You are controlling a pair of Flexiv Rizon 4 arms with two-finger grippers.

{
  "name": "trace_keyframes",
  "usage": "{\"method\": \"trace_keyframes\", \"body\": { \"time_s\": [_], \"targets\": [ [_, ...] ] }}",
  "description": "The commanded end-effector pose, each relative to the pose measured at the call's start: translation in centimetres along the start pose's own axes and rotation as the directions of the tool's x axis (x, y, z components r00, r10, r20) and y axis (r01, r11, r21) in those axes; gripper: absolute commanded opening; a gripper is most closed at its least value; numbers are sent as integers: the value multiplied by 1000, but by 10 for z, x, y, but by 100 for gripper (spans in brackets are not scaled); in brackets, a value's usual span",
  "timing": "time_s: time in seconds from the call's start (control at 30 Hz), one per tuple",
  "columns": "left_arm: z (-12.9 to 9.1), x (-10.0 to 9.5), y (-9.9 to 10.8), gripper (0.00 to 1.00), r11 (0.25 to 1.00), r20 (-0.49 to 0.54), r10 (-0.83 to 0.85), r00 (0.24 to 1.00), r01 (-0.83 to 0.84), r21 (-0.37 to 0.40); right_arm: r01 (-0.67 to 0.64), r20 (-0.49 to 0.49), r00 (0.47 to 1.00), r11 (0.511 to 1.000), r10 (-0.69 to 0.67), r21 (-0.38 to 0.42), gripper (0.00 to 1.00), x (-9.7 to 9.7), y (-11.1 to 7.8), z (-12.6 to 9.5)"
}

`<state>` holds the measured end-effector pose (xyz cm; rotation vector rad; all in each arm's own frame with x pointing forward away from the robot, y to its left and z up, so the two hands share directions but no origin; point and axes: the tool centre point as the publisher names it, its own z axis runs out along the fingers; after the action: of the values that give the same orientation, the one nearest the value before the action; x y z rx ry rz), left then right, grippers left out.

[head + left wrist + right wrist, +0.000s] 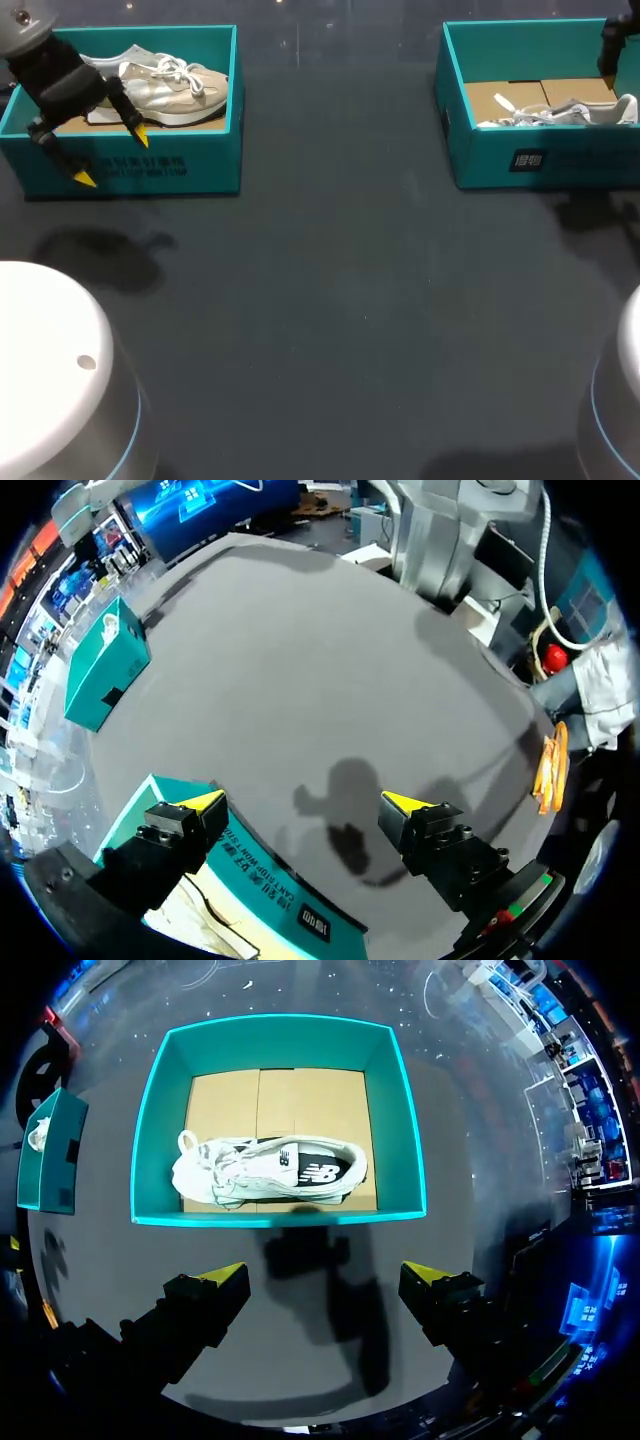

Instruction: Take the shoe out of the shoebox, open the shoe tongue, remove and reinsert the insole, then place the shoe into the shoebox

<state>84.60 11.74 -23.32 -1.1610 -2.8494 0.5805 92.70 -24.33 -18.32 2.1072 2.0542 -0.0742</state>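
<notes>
Our left tool (112, 158) hangs with its fingers apart over the front wall of the left shoebox (200, 170), where a beige shoe (170, 88) lies. Our right tool (325, 1272), fingers also apart, hovers just short of the right shoebox (160, 1130), which holds a white shoe (270, 1172). To lift cleanly, we should lower each tool inside the walls and pinch the shoe's collar.

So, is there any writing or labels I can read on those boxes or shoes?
Left shoebox: dark print along its front wall, too blurred to read.
Right shoebox: small white mark on its front wall, unreadable.
White shoe: a logo on its side, no legible words.
</notes>
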Motion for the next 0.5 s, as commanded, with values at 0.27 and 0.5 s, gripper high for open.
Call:
{"method": "trace_keyframes", "body": {
  "time_s": [0.27,0.5],
  "targets": [
    [-56,-19,97,100,987,-117,155,981,-158,-11,0,1,1000,1000,0,-1,100,0,-1,0],
    [-56,-19,97,100,987,-117,155,981,-158,-11,0,1,1000,1000,0,-1,100,0,-1,0]
  ]
}}
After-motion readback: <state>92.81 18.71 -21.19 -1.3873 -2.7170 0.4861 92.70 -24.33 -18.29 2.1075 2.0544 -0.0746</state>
